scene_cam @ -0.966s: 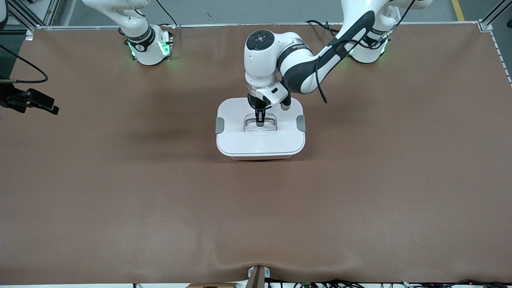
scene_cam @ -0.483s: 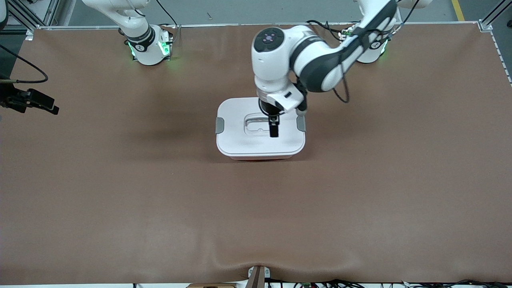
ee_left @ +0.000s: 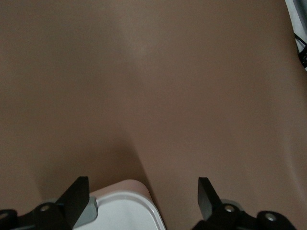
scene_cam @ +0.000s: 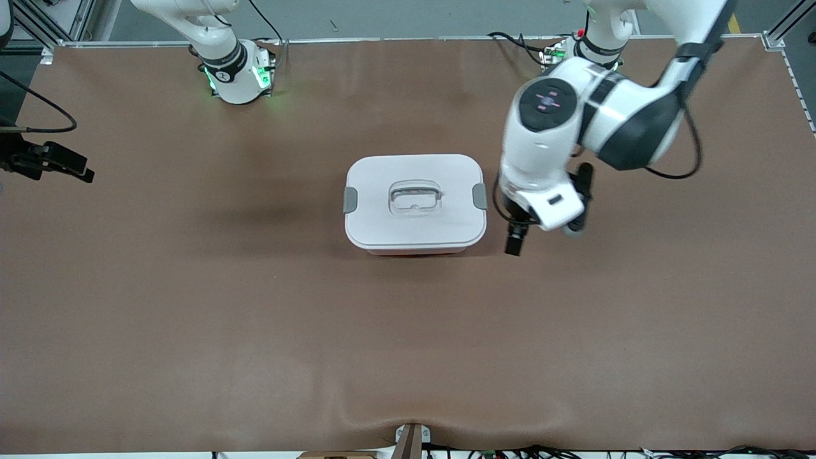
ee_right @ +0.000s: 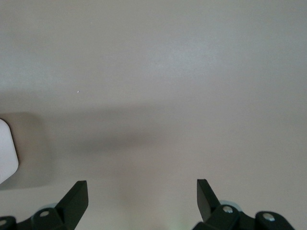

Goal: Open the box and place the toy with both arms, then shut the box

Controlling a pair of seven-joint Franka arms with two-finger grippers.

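Pale pink plastic shows only as a thin strip under the white lid (scene_cam: 382, 172) of the box (scene_cam: 414, 223), which sits at the centre of the frame in the front view, on the brown table (scene_cam: 255, 357). The lid is seated flat, with its clear recessed handle (scene_cam: 415, 197) in the middle and a grey clip on each short side (scene_cam: 350, 199) (scene_cam: 480, 196). Whether the clips are latched cannot be told. The lid is opaque, so what the box holds is hidden. The toy appears nowhere on the table in any view. My judgement is that it lies inside and the task is at or near its end, with at most the clips left to secure. If it is not inside, opening, placing and closing all remain. The left claw (scene_cam: 514, 245) hangs just beside the box toward the left arm's end of the table, at centre height in the frame, over bare table. In the left wrist view its fingers (ee_left: 76, 196) are spread wide and grasp nothing, with a corner of the box (ee_left: 127, 211) showing between them. The right claw (ee_right: 142, 187) is at the far left edge of the front view. The right wrist view shows it released, over empty table, while that arm waits.
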